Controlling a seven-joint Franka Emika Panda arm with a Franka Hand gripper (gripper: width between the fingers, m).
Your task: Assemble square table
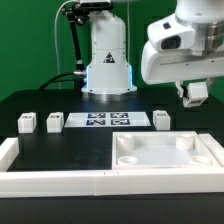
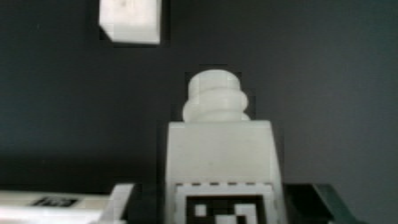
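And here's the gripper (image 1: 193, 99), out at three o'clock in the exterior view, lifted clear of the black bench (image 1: 60, 105). It's clamped on a leg, the held leg (image 1: 194, 92), a pale block pinched between the dark fingers.

The wrist view confirms it. The held leg (image 2: 224, 150) fills the middle of the shot, with its knobbly threaded tip (image 2: 215, 95) pointing away from the camera and a black-and-white tag (image 2: 228, 208) on the face nearest the lens. Beyond that tip, well apart, lies another white leg (image 2: 134, 20) on the dark surface.

Back in the exterior view, the square top (image 1: 165, 160) sits at four to five o'clock with its rim up and corner sockets showing. It lies below the gripper, not touching it.

Two loose legs lie side by side at nine o'clock, the far-left leg (image 1: 27, 122) and its neighbour (image 1: 54, 122). The marker board (image 1: 110, 121) lies flat at centre, and a third leg (image 1: 162, 119) lies just off its three o'clock end.

The border rail (image 1: 50, 182) runs along six o'clock and turns up at eight. The arm's base (image 1: 108, 60) stands at twelve.
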